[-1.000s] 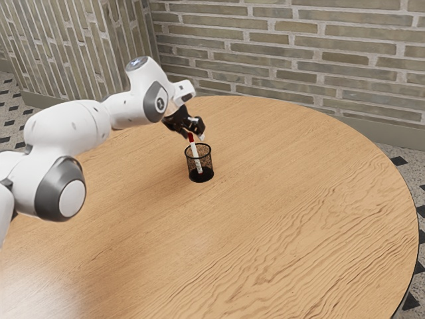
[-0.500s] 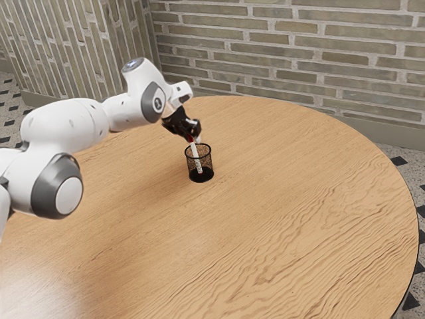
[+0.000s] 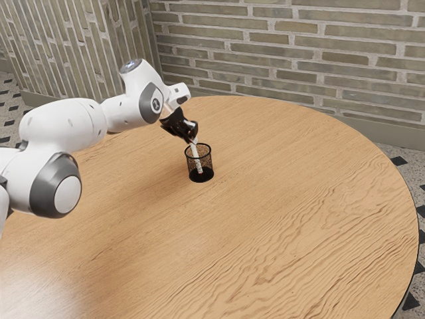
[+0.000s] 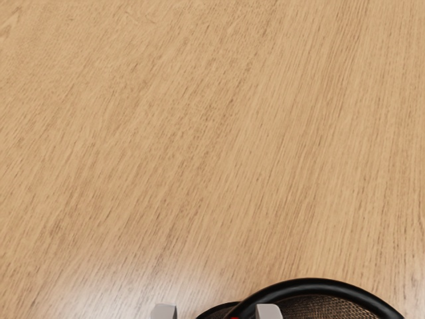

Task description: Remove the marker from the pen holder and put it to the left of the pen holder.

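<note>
The marker [image 3: 196, 159] is standing inside the pen holder [image 3: 208, 165], leaning toward the exterior view's left, its white body showing above the rim. Its red end [image 4: 234, 318], showing plainly a second ago, is now sitting mostly behind the hand, because the fingers [image 4: 269, 312] have been lowering over it. They are standing spread, one to each side of the red end, with gaps remaining, so nothing is being pinched. That is bringing the task to the point of grasping, I'm judging; lifting and placing to the holder's left are still waiting.

The rim is what is standing in the way: it is running close by the fingers, so closing crookedly or pulling sideways could be tipping the holder. Lifting along the marker's lean would be suiting it better.

Farther out, the table [image 3: 285, 199] is carrying the holder, the arm [image 3: 70, 126] is reaching in from the exterior view's left, and a brick wall [image 3: 299, 43] is rising beyond the far edge.
</note>
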Action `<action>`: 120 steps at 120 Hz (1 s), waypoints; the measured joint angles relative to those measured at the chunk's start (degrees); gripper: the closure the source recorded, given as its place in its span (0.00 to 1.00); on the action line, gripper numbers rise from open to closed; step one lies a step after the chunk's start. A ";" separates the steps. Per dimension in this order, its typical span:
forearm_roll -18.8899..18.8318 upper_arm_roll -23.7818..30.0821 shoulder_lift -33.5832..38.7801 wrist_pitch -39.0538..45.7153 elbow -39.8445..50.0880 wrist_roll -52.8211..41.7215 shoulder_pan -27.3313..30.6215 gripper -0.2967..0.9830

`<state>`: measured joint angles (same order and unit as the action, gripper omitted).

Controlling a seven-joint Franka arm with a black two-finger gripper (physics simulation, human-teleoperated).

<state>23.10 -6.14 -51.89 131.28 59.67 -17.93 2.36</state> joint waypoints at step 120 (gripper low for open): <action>-6.80 0.13 16.79 0.75 8.14 3.24 -0.89 0.85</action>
<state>16.30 -6.01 -35.11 132.03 67.81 -14.69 1.47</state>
